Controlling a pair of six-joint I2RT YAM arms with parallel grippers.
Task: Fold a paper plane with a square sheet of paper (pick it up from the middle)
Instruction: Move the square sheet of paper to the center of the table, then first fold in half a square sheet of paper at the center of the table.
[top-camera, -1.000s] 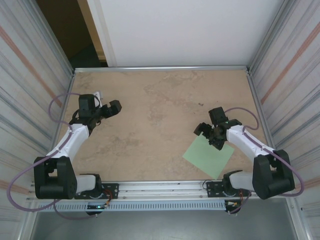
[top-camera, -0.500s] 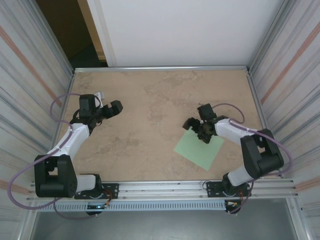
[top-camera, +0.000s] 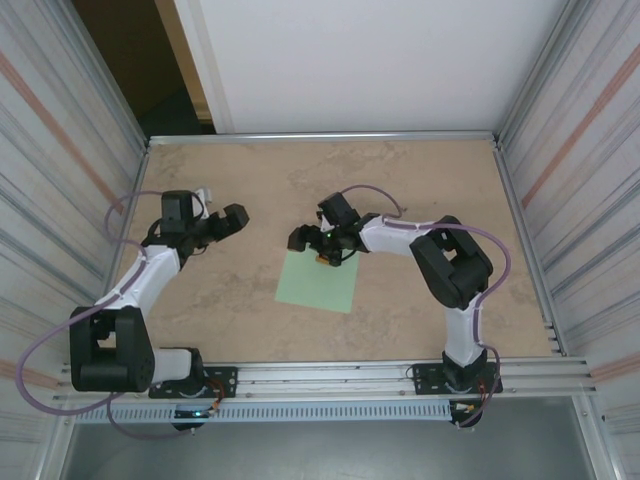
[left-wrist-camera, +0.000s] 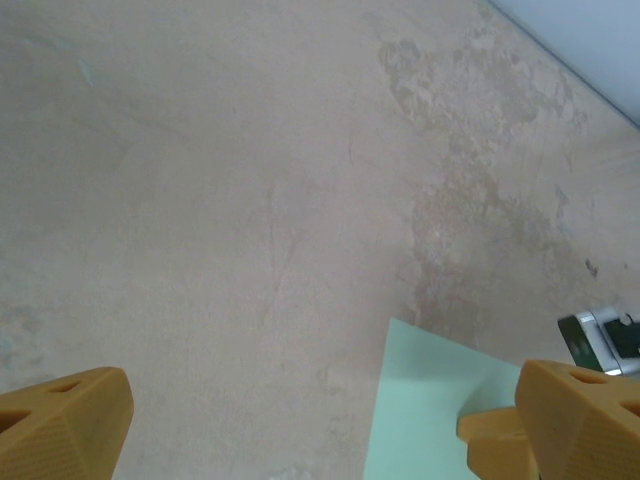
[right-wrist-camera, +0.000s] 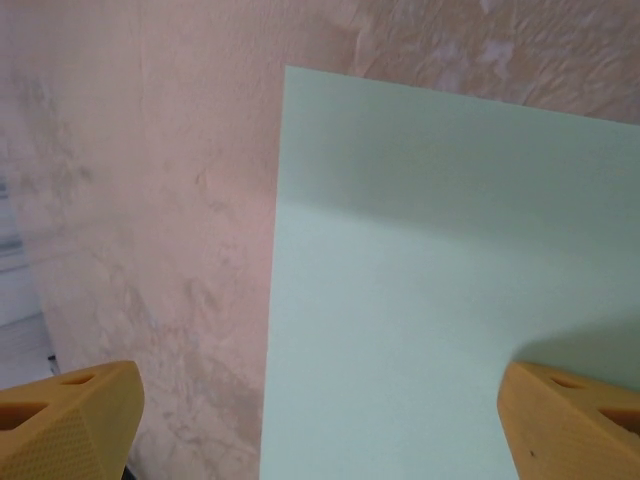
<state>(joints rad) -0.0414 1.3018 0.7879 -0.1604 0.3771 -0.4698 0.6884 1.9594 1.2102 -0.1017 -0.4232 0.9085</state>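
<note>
**Desk:** Square sheet of paper: where is it?

**Photographer:** Flat on the tan table, about midway across, nearer the arms' side than the far wall. It is pale green and uncreased. No paper plane yet.

**Desk:** And just beyond it?

**Photographer:** The right gripper, stretched in from its side, hangs at the sheet's far edge with its jaws spread wide. Its own camera shows one orange finger over the green and the other over bare table. Whether either touches the paper, I cannot tell.

**Desk:** Why there?

**Photographer:** My reading is that a centred sheet puts both arms within reach for folding, and the pickup is meant to come from its edge.

**Desk:** Farther out?

**Photographer:** The left gripper is off to the left, well apart from the sheet. Its jaws are apart too and hold nothing, so it is likely waiting its turn. Its camera catches one corner of the paper.

**Desk:** The tally?

**Photographer:** One sheet. Two arms, the left arm and the right arm. Two grippers, both empty.
</note>
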